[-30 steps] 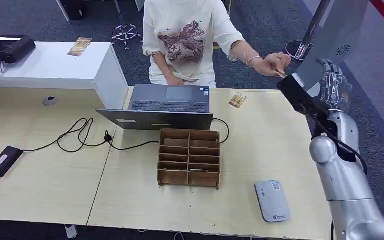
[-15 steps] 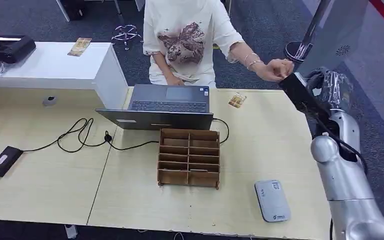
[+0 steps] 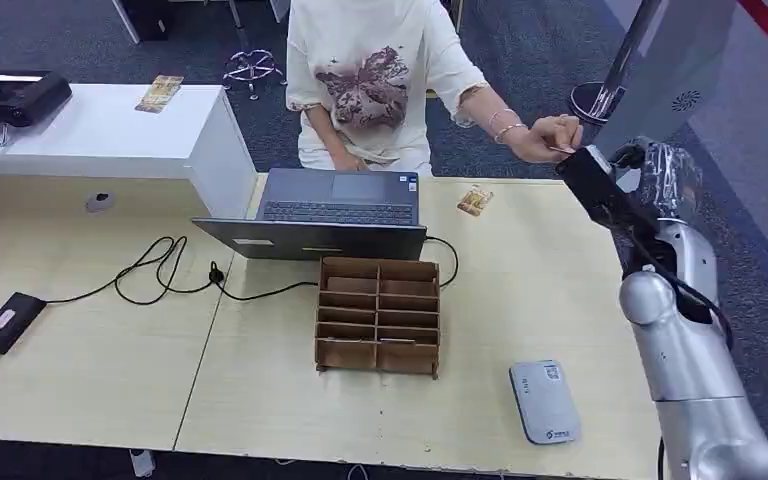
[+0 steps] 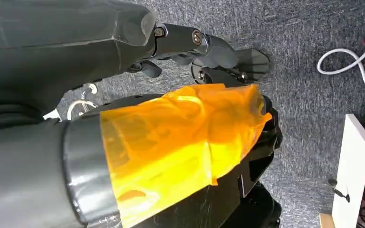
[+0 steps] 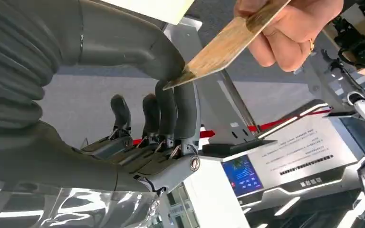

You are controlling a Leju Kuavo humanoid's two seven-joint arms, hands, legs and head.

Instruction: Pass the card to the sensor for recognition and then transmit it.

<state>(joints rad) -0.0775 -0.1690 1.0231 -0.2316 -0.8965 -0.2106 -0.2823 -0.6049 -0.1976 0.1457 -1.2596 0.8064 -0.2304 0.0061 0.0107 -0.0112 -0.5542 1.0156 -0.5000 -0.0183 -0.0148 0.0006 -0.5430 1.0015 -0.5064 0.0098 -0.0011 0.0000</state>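
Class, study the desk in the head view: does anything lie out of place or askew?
One loose card lies tilted on the desk to the right of the laptop, outside the wooden organizer. Black cables sprawl in loops across the desk.

No text is reading clearly anywhere. The kiosk panel is showing rows of dark characters, too small to make out; the grey sensor is carrying a small blue mark, likewise illegible.
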